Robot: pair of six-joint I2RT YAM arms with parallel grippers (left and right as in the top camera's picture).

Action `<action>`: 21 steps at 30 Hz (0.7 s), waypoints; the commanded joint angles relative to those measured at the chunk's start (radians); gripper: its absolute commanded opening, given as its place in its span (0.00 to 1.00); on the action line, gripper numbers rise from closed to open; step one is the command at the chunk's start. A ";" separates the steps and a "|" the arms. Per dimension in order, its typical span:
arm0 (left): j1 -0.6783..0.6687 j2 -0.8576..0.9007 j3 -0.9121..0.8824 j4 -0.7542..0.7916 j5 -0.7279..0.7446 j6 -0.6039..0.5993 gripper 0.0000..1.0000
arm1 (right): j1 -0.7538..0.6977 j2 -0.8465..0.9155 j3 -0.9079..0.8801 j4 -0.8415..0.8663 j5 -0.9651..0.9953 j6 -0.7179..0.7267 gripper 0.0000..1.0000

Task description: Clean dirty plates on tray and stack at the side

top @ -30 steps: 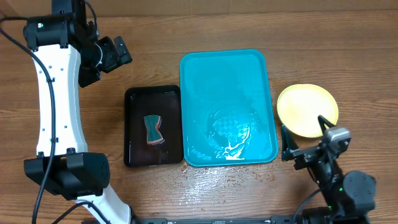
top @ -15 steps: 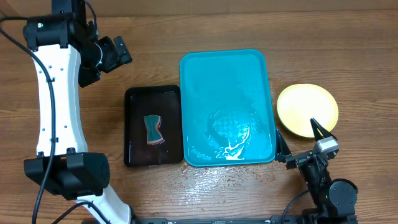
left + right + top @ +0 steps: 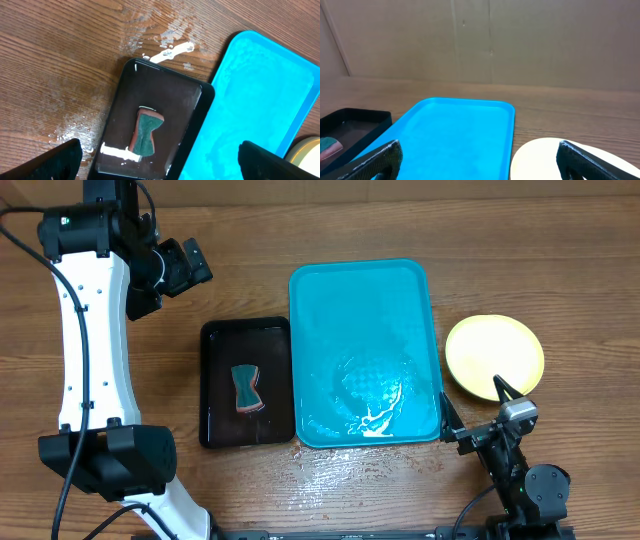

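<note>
Yellow-green plate (image 3: 495, 352), likely topping the stack, sits on worktop (image 3: 560, 270) just right of the wet, plate-free turquoise tray (image 3: 360, 320), directly ahead of right tool (image 3: 471, 398), jaws apart, empty; left tool (image 3: 180, 270), likewise spread, hangs well off past the black tray (image 3: 215, 380).

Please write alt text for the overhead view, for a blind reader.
A wet turquoise tray with no plates on it lies centred, a yellow plate to its right, a black tray holding a sponge to its left. The right arm's jaws stand open beside the plate.
</note>
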 commanded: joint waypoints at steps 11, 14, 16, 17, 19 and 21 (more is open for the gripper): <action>0.034 -0.009 0.019 -0.002 -0.010 0.012 1.00 | -0.001 -0.007 -0.010 0.005 0.003 -0.001 1.00; 0.035 -0.009 0.019 -0.002 -0.010 0.012 1.00 | -0.001 -0.007 -0.010 0.005 0.003 -0.001 1.00; 0.034 -0.009 0.019 -0.002 -0.010 0.012 1.00 | -0.001 -0.007 -0.010 0.005 0.003 -0.001 1.00; 0.034 -0.009 0.019 -0.002 -0.010 0.012 1.00 | -0.001 -0.007 -0.010 0.005 0.003 -0.001 1.00; 0.032 -0.009 0.019 -0.002 -0.009 0.012 1.00 | -0.001 -0.007 -0.010 0.005 0.003 -0.001 1.00; 0.033 -0.009 0.019 -0.002 -0.024 0.012 1.00 | -0.001 -0.007 -0.010 0.005 0.003 -0.001 1.00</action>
